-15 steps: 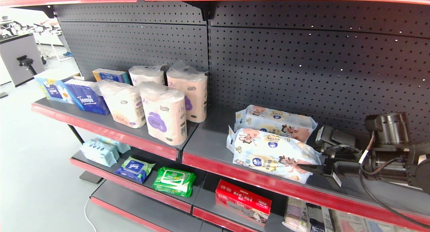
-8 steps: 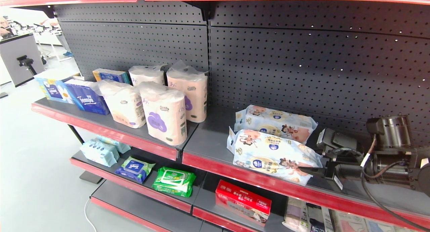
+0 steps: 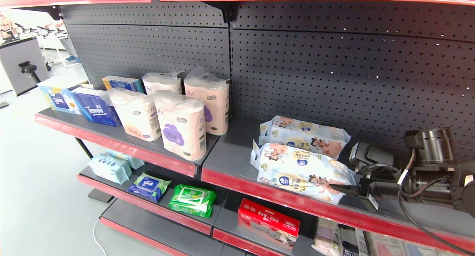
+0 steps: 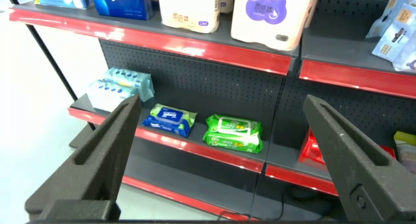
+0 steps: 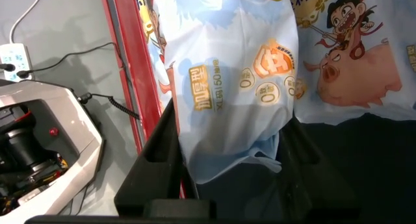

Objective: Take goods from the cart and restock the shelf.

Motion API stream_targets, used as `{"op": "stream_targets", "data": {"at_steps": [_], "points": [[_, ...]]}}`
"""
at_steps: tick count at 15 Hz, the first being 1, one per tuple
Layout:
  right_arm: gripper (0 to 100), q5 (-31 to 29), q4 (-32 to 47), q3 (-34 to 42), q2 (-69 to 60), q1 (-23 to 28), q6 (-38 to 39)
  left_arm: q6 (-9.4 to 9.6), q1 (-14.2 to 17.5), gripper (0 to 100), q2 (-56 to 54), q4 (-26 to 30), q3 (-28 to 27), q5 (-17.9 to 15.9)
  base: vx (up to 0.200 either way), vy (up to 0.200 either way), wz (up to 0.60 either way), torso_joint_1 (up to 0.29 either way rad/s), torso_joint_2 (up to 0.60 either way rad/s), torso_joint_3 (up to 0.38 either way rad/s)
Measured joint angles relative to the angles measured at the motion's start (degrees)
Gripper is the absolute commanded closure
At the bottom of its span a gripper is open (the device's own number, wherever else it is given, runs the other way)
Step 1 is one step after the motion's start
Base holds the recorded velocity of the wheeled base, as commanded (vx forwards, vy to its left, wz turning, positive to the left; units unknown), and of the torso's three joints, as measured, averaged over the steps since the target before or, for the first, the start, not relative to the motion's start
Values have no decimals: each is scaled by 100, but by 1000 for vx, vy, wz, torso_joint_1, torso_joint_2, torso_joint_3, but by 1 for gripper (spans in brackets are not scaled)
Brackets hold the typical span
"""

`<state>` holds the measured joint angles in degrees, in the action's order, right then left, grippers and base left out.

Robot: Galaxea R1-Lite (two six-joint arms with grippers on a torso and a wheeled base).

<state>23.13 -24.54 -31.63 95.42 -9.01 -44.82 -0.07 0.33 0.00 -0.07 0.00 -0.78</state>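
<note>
2 goods lie on the shelf [image 3: 233, 156]: the front pack [image 3: 300, 170], its end clamped between the right gripper's [image 5: 227, 156] fingers, and the rear pack [image 3: 304, 133] beyond them; placement looks finished, so letting go should come next.

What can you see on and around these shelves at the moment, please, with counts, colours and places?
Printed soft packs: two, pale blue with cartoon print, right part of the upper shelf; front pack, back pack.
Paper roll packs: four, white with purple or peach print, left part of the upper shelf.
Tissue packs: three, blue, far left of the upper shelf.
Wipes packs: at least four, green, blue-green and pale blue, lower shelf.
Box: one, red, lower shelf, right of the wipes packs.
Shelf unit: one, dark grey with red edges.
Left gripper: black, open, facing the lower shelf.
Right gripper: black, shut on the front pack's end.
</note>
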Motion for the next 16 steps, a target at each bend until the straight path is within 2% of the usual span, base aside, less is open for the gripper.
{"op": "stream_targets", "data": {"at_steps": [8, 9, 16], "points": [[100, 0, -4, -6, 6, -72, 10, -2, 0, 0, 0, 0, 0, -1, 0, 0, 0, 0, 0, 0], [0, 2, -4, -9, 9, -72, 5, 0, 0, 0, 0, 0, 0, 0, 0, 0, 0, 0, 0, 0], [0, 18, 7, -9, 15, -44, 0, 0, 0, 0, 0, 0, 0, 0, 0, 0, 0, 0, 0, 0]]}}
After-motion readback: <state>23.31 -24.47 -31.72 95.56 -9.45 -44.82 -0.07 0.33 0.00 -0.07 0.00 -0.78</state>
